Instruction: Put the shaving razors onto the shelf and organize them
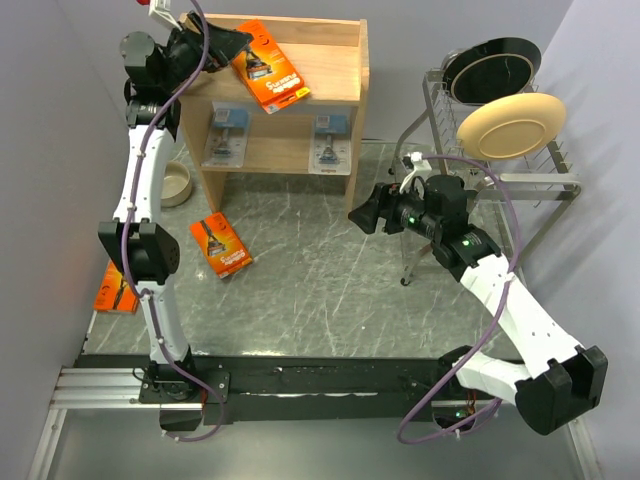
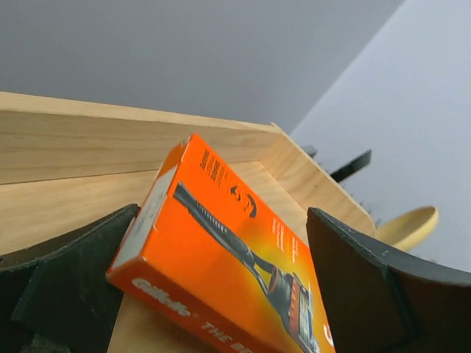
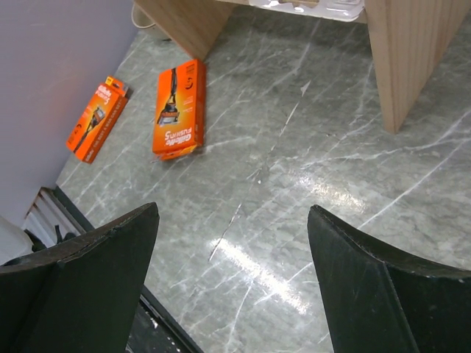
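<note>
The wooden shelf (image 1: pixel 345 75) stands at the back. One orange razor pack (image 1: pixel 270 68) lies slanted on its top tray, partly over the front rim. My left gripper (image 1: pixel 232 48) is open with its jaws either side of that pack's end (image 2: pixel 221 250); the tray's rim (image 2: pixel 73 140) is behind. Two clear blister packs (image 1: pixel 226 135) (image 1: pixel 333 142) lean on the lower board. Two more orange packs lie on the table, one (image 1: pixel 222 246) in front of the shelf and one (image 1: pixel 117 288) at the left edge; both show in the right wrist view (image 3: pixel 179 109) (image 3: pixel 97 119). My right gripper (image 1: pixel 358 215) (image 3: pixel 232 209) is open and empty above the table.
A wire dish rack (image 1: pixel 500 175) at the back right holds a black plate (image 1: pixel 492 68) and a cream plate (image 1: pixel 511 125). A small bowl (image 1: pixel 176 183) sits left of the shelf. The shelf's side panel (image 3: pixel 405 59) stands ahead of my right gripper.
</note>
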Robot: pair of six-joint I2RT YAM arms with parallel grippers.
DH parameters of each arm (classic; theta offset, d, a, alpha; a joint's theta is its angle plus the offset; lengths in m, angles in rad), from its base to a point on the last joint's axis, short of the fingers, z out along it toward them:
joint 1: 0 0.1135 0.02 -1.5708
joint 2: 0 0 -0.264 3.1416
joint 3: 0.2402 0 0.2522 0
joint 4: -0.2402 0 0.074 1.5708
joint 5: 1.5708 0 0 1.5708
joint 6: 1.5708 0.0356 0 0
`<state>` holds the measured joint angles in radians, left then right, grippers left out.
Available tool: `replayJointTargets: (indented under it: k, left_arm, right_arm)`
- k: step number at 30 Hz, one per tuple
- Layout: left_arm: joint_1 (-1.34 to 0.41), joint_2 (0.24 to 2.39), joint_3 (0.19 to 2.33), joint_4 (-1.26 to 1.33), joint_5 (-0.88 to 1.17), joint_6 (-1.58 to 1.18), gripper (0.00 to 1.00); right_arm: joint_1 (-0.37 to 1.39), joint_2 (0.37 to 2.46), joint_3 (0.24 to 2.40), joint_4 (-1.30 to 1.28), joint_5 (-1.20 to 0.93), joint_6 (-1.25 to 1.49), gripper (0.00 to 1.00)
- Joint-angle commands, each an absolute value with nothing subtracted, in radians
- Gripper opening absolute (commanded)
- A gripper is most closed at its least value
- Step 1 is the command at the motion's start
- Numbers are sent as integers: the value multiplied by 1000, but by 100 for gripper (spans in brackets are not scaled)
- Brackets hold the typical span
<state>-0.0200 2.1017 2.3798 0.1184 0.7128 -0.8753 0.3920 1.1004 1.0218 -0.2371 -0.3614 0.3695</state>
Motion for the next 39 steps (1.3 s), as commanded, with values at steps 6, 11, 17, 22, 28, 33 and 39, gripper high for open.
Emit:
replayJointTargets:
  k: [6,11,17,22,28,33,39]
  left_arm:
    - [-6,1980,2362,-14,483,-808,99]
    - [-44,2036,2468,-17,379,-663,100]
    - [-107,2010,2386,181,94,-306,99]
    - [-159,1793,2203,221,88,-291,100]
    - [-186,1473,1817,83,193,-623,100]
    - [-193,1307,1582,14,340,-641,99]
    - [-210,1233,1430,41,506,-704,95]
  right_arm:
    - [385,1141,1049,-169,-400,390,89]
    - [385,1169,1057,-153,-413,394,89]
    - [383,1158,1049,-141,-413,394,89]
    - [370,1123,1048,-153,-397,399,89]
    - [356,1097,1032,-147,-399,411,89]
    - [345,1101,1003,-144,-405,423,89]
    - [337,1117,1014,-149,-407,430,89]
